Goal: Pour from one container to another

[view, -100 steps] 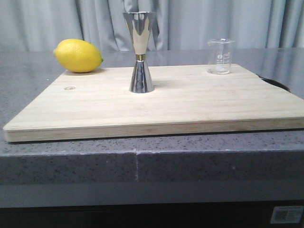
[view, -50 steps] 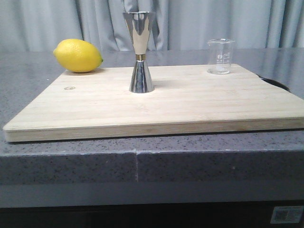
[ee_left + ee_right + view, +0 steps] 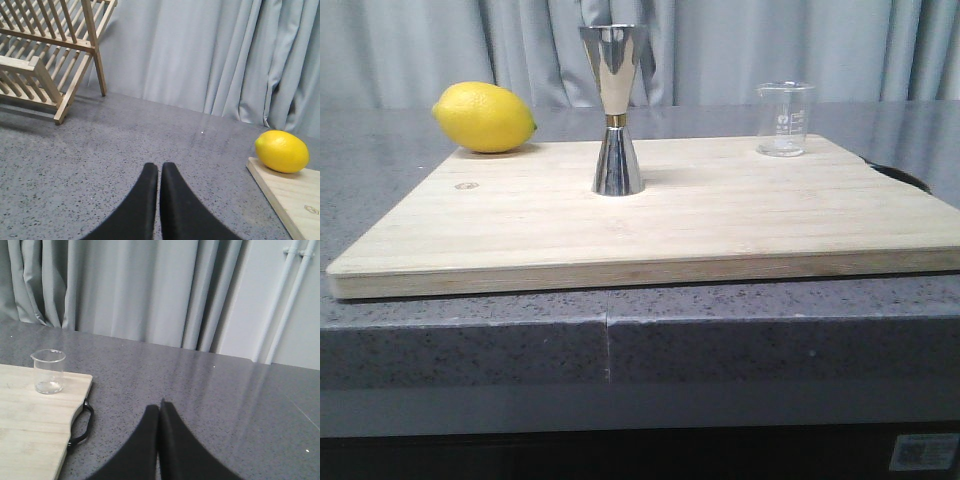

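Left tool (image 3: 159,172), right tool (image 3: 159,410): smooth matte black, curved tapering fingers.

Yellow lemon (image 3: 484,117) on a wooden cutting board (image 3: 720,220), wooden dish rack (image 3: 45,55) on grey counter (image 3: 380,180)

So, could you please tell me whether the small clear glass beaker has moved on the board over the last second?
No. The small clear glass beaker stands at the same far right corner of the pale wooden cutting board, unchanged relative to its edge.

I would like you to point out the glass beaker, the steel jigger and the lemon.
glass beaker (image 3: 785,120), front view, middle of its clear wall.
steel jigger (image 3: 614,120), front view, its narrow waist.
lemon (image 3: 484,117), front view, middle of its peel.
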Controlling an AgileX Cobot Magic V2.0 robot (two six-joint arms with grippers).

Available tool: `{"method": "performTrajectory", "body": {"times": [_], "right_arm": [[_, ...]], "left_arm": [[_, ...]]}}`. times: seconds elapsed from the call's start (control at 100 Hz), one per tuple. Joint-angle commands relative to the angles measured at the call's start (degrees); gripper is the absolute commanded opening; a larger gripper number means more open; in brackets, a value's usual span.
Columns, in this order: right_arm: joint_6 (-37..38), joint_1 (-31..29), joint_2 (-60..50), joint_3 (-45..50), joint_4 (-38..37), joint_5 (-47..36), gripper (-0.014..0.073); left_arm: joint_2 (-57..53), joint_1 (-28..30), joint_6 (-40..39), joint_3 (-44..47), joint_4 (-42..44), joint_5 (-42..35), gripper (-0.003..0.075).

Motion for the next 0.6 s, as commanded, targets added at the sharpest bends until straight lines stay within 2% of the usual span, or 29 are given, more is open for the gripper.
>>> {"method": "performTrajectory", "body": {"times": [0.0, 0.11, 0.17, 0.34, 0.47, 0.59], "right_arm": [[0.0, 0.0, 0.6, -1.2, -1.9, -3.1, -0.0043], [-0.1, 0.0, 0.6, -1.2, -1.9, -3.1, -0.0043], [-2.0, 0.0, 0.6, -1.2, 0.9, -3.1, -0.0043], [-21.7, -0.5, 0.5, -1.0, 19.8, -2.8, -0.0043], [-23.7, -4.1, -1.0, 1.3, 25.5, -6.1, -0.0043], [-24.3, -10.0, -3.9, 5.9, 29.9, -11.5, -0.0043]], "left_arm": [[-1.2, -0.4, -0.6, 1.6, -0.1, -4.2, -0.0019], [-1.2, -0.4, -0.6, 1.6, -0.1, -4.2, -0.0019], [-1.2, -0.4, -0.6, 1.6, -0.1, -4.2, -0.0019], [-1.2, -0.4, -0.6, 1.6, -0.1, -4.2, -0.0019], [-1.2, -0.4, -0.6, 1.6, -0.1, -4.2, -0.0019], [-1.2, -0.4, -0.6, 1.6, -0.1, -4.2, -0.0019]]}}
